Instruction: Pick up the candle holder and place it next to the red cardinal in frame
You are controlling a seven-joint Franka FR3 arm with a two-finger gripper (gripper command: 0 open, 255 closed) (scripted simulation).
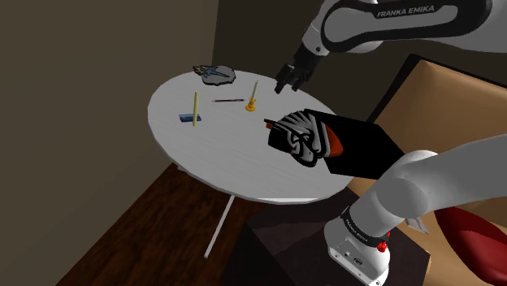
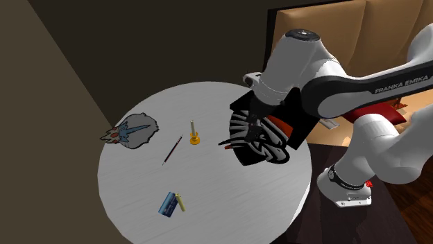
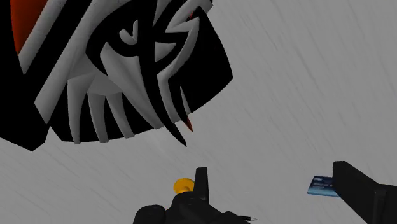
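The white arm (image 1: 406,24) says FRANKA EMIKA. The candle holder (image 1: 252,100) is a small orange base with a thin yellow stick. It stands in the upper middle of the shoulder view, on the round white table (image 1: 227,154). The gripper (image 1: 288,81) hangs just to its right, fingers wide apart, holding nothing. The black cardinal frame (image 1: 325,142) lies by the table's right edge, with bare table between it and the candle holder.

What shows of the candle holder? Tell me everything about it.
The candle holder is small and orange-gold, with a round flared base and a slim pale-yellow candle standing upright in it. It stands on the white round table, beside a thin dark stick but apart from it. Only the table touches it. The open gripper hangs above, clear of it.
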